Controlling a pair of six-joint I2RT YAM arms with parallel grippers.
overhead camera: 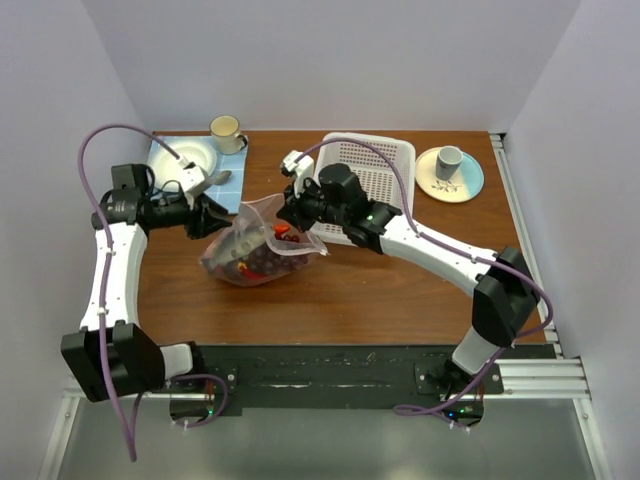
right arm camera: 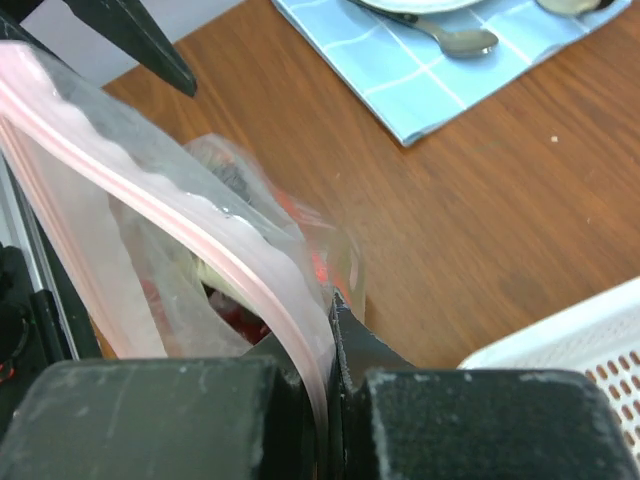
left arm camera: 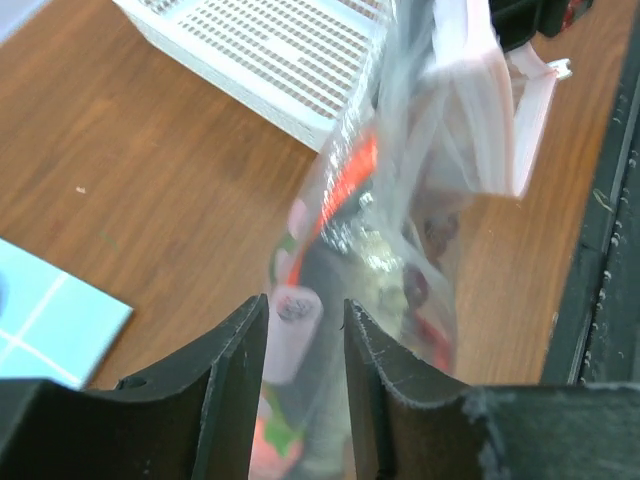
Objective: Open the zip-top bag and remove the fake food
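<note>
Both tools are at the zip-top bag [overhead camera: 255, 250] beside the white basket [overhead camera: 385, 165].
The right tool [right arm camera: 328, 350], nearest the basket, is clamped tight on the pink zip strip [right arm camera: 200, 240]. The left tool [left arm camera: 305, 350], on the far side from the basket, is opening its narrow jaws by the bag's body. The fake food [overhead camera: 262, 262] is inside.

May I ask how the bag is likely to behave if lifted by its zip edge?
Probably floppy: the bag is thin, crinkled film and bends where the right gripper pinches its zip strip. Likely bottom-heavy, since the toy food is heaped low and would sag and shift. The glossy plastic may slip.
</note>
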